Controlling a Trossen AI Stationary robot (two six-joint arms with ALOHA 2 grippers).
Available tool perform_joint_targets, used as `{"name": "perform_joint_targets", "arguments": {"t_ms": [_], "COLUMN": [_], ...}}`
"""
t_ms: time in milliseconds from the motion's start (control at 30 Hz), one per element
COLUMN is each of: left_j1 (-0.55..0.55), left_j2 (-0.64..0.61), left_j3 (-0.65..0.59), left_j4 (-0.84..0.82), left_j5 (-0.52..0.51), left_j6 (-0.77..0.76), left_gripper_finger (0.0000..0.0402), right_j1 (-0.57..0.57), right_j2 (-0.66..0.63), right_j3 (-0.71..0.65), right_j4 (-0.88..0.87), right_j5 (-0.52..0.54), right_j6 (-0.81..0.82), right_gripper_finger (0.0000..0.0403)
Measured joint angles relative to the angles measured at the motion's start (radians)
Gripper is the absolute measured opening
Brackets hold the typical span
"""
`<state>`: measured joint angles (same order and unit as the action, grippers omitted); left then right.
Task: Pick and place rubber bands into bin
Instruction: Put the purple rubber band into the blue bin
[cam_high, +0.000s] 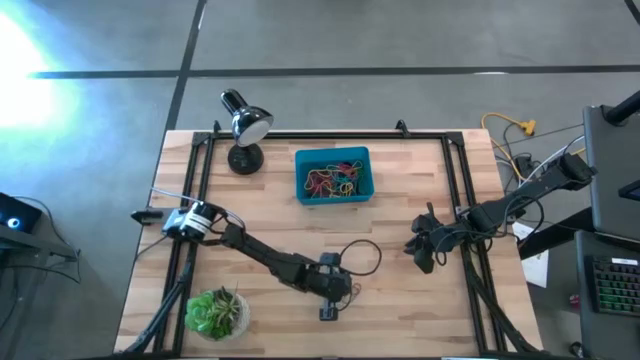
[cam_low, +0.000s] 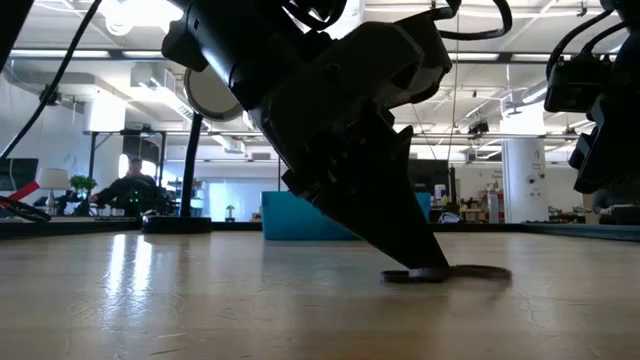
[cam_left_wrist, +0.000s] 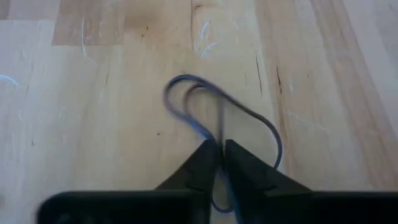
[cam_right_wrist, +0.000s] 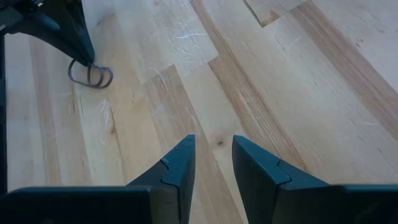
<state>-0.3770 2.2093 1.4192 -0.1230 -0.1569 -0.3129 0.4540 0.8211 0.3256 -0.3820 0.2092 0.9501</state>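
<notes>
Left gripper (cam_left_wrist: 219, 149) is shown lowered to the table (cam_high: 400, 290) near its front edge, its two dark fingers pinched together on a thin dark-blue rubber band (cam_left_wrist: 211, 112); in the left wrist view the band's strand is seen passing between the fingertips, while its loop lies flat on the wood ahead of them; in the low view the same gripper (cam_low: 425, 262) is seen as a dark wedge with its tip touching the table, the band (cam_low: 470, 272) lying as a flat ring at that tip; in the high view the left arm is seen reaching from the table's left edge to the front middle, where the gripper (cam_high: 330, 300) points down. Right gripper (cam_right_wrist: 212, 165) is held above bare wood at the table's right side (cam_high: 425, 245), well apart from the band; its fingers are parted by a narrow gap and nothing is held between them; in its wrist view the left gripper's tip and the band (cam_right_wrist: 90, 74) are seen farther off. Bin (cam_high: 334, 176) is placed at the table's back middle, beside a lamp (cam_high: 245, 125); a tangle of coloured bands (cam_high: 335, 180) is contained in it; a potted plant (cam_high: 215, 312) stands at the front left corner.
</notes>
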Motion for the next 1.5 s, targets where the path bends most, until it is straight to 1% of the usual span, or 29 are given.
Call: {"name": "perform_joint_targets", "arguments": {"t_ms": [33,100,367,433,633,733,867,1000,1233,1500], "left_j1": [0.001,0.001,0.002,0.001,0.008,0.01,0.009,0.014,0.027,0.066], "left_j2": [0.0,0.0,-0.018,-0.033,-0.068,-0.093,-0.118,-0.125,-0.17,-0.27], "left_j3": [-0.002,-0.006,0.012,0.018,0.029,0.04,0.055,0.075,0.09,0.09], "left_j4": [0.0,-0.001,-0.016,-0.016,-0.045,-0.035,-0.023,-0.024,-0.026,-0.05], "left_j5": [0.007,0.007,-0.017,-0.04,-0.155,-0.19,-0.217,-0.244,-0.272,-0.352], "left_j6": [-0.006,-0.034,-0.047,-0.046,0.005,0.011,0.017,0.06,0.084,0.182], "left_gripper_finger": [0.0014,0.0005,0.0002,0.0001,0.0,0.0,0.0,0.0,0.0,0.0], "right_j1": [0.0,0.0,0.0,0.0,0.0,0.0,0.0,0.0,0.0,0.0], "right_j2": [0.0,0.0,0.0,0.0,0.0,0.0,0.0,0.0,0.0,0.0], "right_j3": [0.0,0.0,0.0,0.0,0.0,0.0,0.0,0.0,0.0,0.0], "right_j4": [0.0,0.0,0.004,0.005,0.007,0.009,0.018,0.021,0.023,0.022], "right_j5": [0.0,0.0,0.0,0.0,0.0,0.0,0.0,0.0,-0.001,0.0], "right_j6": [0.0,0.0,0.005,0.005,0.005,0.008,0.008,0.008,0.008,0.008], "right_gripper_finger": [0.0096,0.0096,0.0096,0.0096,0.0096,0.0096,0.0096,0.0096,0.0096,0.0096]}}
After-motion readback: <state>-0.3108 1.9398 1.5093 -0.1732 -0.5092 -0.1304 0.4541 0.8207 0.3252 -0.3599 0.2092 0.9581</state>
